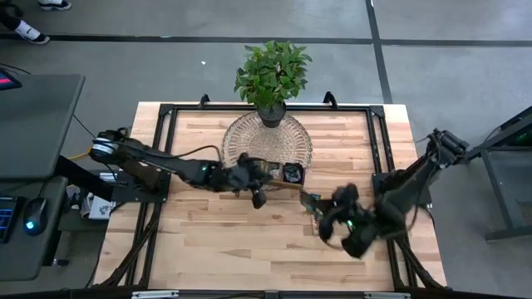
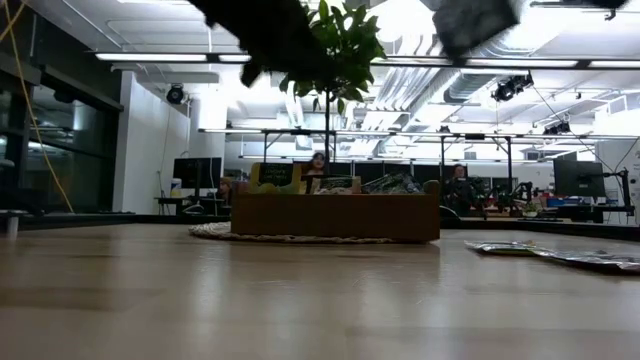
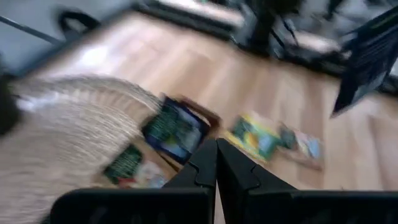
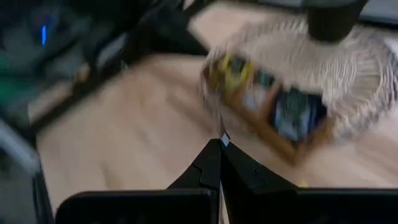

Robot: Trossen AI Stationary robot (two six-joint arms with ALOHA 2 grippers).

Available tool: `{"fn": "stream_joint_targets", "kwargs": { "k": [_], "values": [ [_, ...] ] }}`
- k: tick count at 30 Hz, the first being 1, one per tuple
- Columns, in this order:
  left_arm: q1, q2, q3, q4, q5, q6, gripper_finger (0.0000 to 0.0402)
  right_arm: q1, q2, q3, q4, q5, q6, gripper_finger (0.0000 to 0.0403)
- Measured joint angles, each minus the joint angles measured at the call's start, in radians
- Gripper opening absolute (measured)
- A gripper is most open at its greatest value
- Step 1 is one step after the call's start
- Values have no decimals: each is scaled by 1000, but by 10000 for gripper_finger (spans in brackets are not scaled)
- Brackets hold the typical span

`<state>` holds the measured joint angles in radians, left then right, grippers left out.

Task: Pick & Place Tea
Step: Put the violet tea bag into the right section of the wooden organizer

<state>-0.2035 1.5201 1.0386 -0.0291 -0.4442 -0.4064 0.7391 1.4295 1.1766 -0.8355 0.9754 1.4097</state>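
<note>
Overhead, left gripper [image 1: 258, 199] closed and holding nothing, hovering just at 7 o'clock of the wooden tray [image 1: 278, 174]. Tea [image 1: 292, 174] standing in the tray, dark sachets at its 3 o'clock end; more loose sachets [image 1: 312, 202] lying flat on the bare wood at 5 o'clock of the tray, between the two grippers. Right gripper [image 1: 321, 218] also shut but holding a dark sachet in the air, just at 5 o'clock of those loose sachets, not seen touching them.

From the left wrist, fingers [image 3: 202, 168] pressed together, a dark blue sachet [image 3: 174, 129] and a green one ahead in the tray, yellow-green ones [image 3: 255, 135] beyond on the wood. From the right wrist, fingers [image 4: 211, 165] likewise pinched shut, tray [image 4: 267, 118] ahead with its sachets.

Tray resting partly on a round woven mat [image 1: 268, 139], potted plant [image 1: 272, 76] at the mat's 12 o'clock edge. Light plank tabletop [image 1: 216, 232] inside a black frame. At table height, an open office behind: monitors, ceiling strip lights, two seated people [image 2: 318, 162] far off.
</note>
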Motion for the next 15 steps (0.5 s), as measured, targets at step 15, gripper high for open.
{"fn": "stream_joint_targets", "kwargs": {
  "k": [15],
  "values": [
    [-45,-37,3,-19,-248,-9,1,-350,57,-1,250,67,-181,0]
  ]
}}
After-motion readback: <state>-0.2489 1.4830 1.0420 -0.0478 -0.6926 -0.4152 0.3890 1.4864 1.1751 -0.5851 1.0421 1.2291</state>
